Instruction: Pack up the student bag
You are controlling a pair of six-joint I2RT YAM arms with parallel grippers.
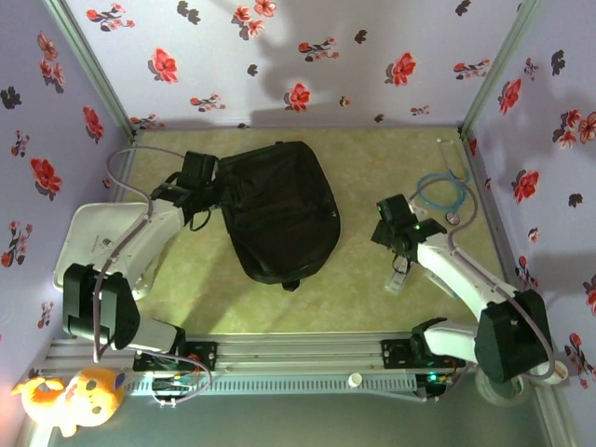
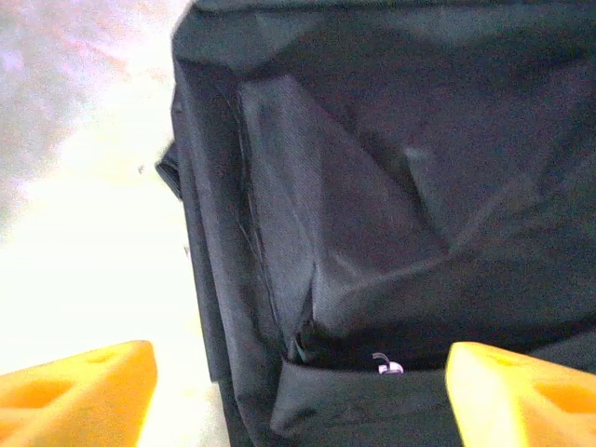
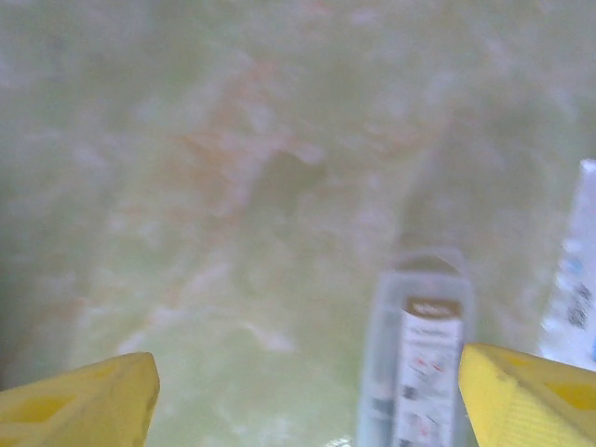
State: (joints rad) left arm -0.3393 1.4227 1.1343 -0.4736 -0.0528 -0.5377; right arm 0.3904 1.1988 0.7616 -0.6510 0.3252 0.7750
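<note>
Counter [image 1: 186, 289]: pale green, floral walls [image 1: 326, 47] behind.
Bag: large black soft fabric backpack [image 1: 279, 209] lay mid-counter.
Left fingers [image 2: 79, 396]: spread, empty, at its edge.
Right fingers [image 3: 79, 400]: spread over clear plastic case [image 3: 414, 354].
Handling: I judged it limp; pinch a rim fold.

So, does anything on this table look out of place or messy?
Nothing spilled or broken. The black student bag lies slumped and creased, and a small clear case lies outside it by the right fingers. An orange plush toy sits at the near left corner.
</note>
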